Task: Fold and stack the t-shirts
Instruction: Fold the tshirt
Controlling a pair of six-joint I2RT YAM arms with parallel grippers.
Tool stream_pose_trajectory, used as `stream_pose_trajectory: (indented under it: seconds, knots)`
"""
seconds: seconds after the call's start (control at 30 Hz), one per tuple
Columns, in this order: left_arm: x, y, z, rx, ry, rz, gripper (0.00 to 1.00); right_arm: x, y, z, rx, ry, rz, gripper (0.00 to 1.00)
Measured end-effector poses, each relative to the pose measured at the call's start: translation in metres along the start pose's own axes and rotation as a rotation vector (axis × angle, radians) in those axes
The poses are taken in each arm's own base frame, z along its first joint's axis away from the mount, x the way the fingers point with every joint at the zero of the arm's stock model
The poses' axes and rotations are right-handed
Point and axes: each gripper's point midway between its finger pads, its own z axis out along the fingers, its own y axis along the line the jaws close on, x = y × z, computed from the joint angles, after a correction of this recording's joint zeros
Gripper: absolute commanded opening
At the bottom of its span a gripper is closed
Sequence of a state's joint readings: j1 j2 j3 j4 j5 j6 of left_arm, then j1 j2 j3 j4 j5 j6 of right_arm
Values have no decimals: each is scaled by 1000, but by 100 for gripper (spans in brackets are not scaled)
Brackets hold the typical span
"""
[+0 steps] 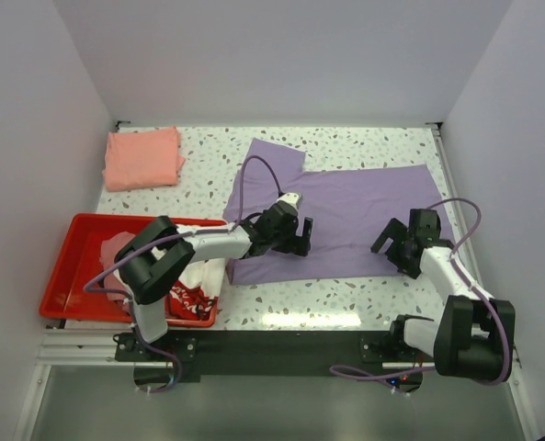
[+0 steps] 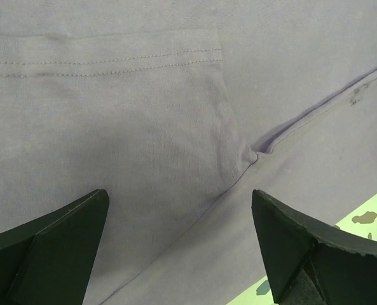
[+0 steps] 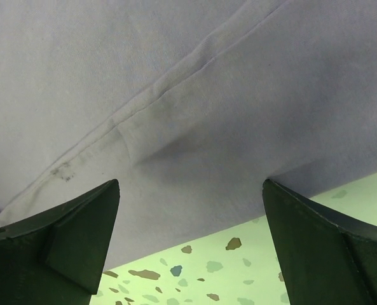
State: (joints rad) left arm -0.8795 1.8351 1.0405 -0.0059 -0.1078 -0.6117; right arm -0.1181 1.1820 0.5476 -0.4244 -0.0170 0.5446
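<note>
Lavender t-shirt (image 1: 346, 207) lies spread mostly flat on the speckled table (image 1: 382, 147); all positions below are noted against it. One sleeve-like flap juts out from its far left end, and the long body runs off to the right. Left gripper (image 1: 297, 246) hangs over the shirt's near left part, a little in from the near edge. Its jaws stand wide apart with nothing between them. From the left wrist, the dark fingers (image 2: 61, 241) frame bare purple cloth with a double-stitched hem (image 2: 112, 63) and a seam running diagonally; a sliver of table shows at the shirt's edge. Contact with the cloth cannot be told. Right gripper (image 1: 393, 253) sits over the shirt's near right edge, jaws likewise spread wide and holding nothing. The right wrist view shows its fingers (image 3: 74, 235) straddling the shirt's border, purple cloth beyond and speckled table on the near side. A salmon-pink t-shirt (image 1: 143, 158), folded into a neat rectangle, rests well apart from the lavender one, off past its far left end. A red tray (image 1: 65, 276) sits just beside the lavender shirt's near left end, holding a crumpled white t-shirt with red print (image 1: 194, 296) and a dusty pink one (image 1: 116, 246).
</note>
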Motion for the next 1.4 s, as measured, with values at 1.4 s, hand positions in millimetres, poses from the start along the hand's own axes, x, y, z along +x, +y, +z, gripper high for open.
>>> stream_pose_trajectory:
  seconds: [1.4]
  knots:
    - [-295,230,111,-425,-419,-233,100,-86,52,-46,-60,-71,-126,99]
